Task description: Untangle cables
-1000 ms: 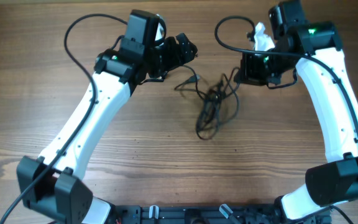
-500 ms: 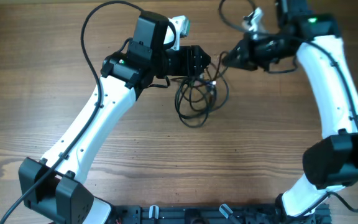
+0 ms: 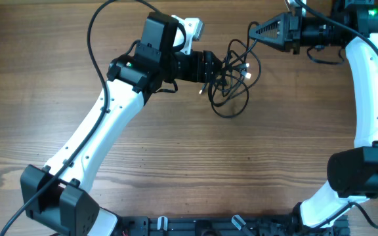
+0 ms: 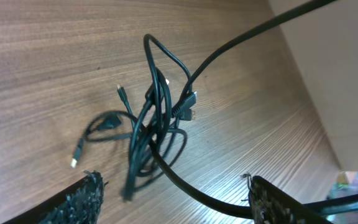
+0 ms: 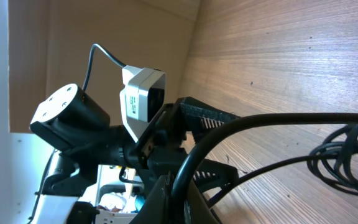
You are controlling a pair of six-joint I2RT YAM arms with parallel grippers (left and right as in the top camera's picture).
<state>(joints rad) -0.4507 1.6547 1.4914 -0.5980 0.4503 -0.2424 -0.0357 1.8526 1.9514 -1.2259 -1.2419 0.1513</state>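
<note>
The cables are a tangle of thin black cords with small plug ends, hanging and lying at the back middle of the wooden table. My left gripper is at the tangle's left edge. In the left wrist view its jaws stand wide apart, with one strand passing between them and the tangle just ahead. My right gripper is up at the back right, pointing left. In the right wrist view it is shut on one black strand that runs down to the loops.
The left arm's white wrist camera is seen at close range in the right wrist view. Bare wooden table top lies just behind the tangle. A black rail runs along the front edge.
My right gripper has pulled up and toward the back with a strand in it. The tangle has shifted right and stretched upward. My left gripper moved right earlier, then held beside the tangle.
</note>
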